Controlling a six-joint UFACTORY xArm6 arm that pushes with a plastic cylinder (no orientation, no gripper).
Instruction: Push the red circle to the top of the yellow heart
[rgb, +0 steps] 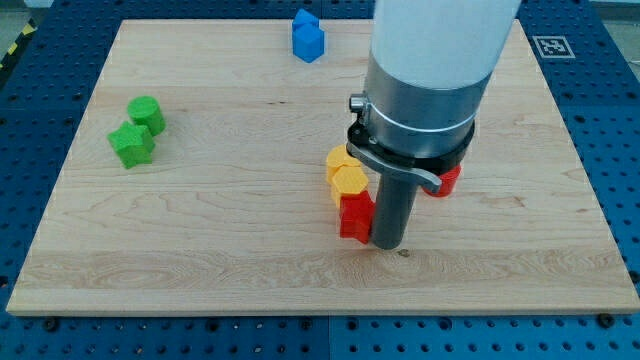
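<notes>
My tip (387, 244) rests on the board just right of a red angular block (354, 216), touching or nearly touching it. Two yellow blocks stand right above that red block: one (349, 182) against it and one (338, 160) behind; I cannot tell which is the heart. A second red block (447, 180), rounded and likely the circle, peeks out at the right of the arm's body, mostly hidden by it. It lies right of the yellow blocks and up-right of my tip.
Two blue blocks (308, 36) stand close together near the board's top edge. Two green blocks (138, 130) sit together at the view's left. The arm's wide grey and white body (430, 80) hides the board's upper right middle.
</notes>
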